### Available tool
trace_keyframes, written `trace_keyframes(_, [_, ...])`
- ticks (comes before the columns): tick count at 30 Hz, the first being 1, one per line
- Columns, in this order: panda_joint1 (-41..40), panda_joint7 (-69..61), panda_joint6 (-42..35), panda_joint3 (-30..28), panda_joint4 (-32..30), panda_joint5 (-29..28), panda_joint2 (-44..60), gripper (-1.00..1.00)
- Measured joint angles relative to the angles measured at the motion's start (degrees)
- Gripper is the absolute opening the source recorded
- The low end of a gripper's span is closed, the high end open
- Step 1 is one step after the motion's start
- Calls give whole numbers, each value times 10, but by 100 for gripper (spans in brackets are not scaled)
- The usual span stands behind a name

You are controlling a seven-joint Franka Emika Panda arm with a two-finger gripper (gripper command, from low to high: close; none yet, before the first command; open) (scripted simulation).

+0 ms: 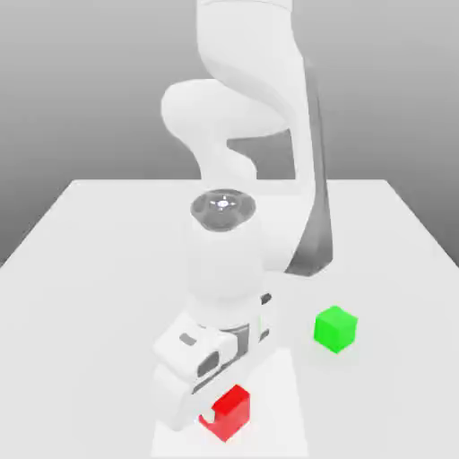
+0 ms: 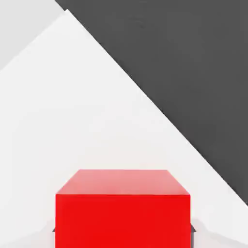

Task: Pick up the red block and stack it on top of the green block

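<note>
A: In the exterior view, where does the red block lie?

B: At about six o'clock on the white table, close to the near edge. The hand of the white arm is lowered over it, so that the block's side toward the exterior view's left is partly covered by the hand's body.

A: And the gripper?

B: It points down at the table with the red block between its fingers. The hand view shows the red block close before the camera, with a dark fingertip touching each of its lower side edges. The jaws are drawn in narrow against the cube, holding it.

A: Is the cube off the table?

B: That cannot be told; in the exterior view its underside appears level with the table surface.

A: Where is the green block?

B: At about two o'clock from the red block, toward the exterior view's right and farther from the near edge. It sits flat on the table, apart from both the hand and the red block, with nothing on top of it.

A: What lies beyond the table in the hand view?

B: A dark floor, meeting the table's edge along a diagonal line.
</note>
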Motion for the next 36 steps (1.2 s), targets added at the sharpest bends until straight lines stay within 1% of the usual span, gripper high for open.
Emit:
trace_keyframes(4, [16,31,-55,-25,-11,-43,-68,-100])
trace_keyframes(6, [20,34,-82,-28,-20,-60,-103,-100])
trace_keyframes(10, [38,-71,-94,1,-50,-67,-142,-100])
trace_keyframes(17, [98,-282,-105,37,-107,-68,-205,-100])
trace_keyframes(26, [180,-544,-113,61,-183,-84,-292,-100])
trace_keyframes(32, [247,-704,-117,69,-233,-113,-353,-100])
trace_keyframes(36, [261,-735,-59,69,-239,-110,-302,-100])
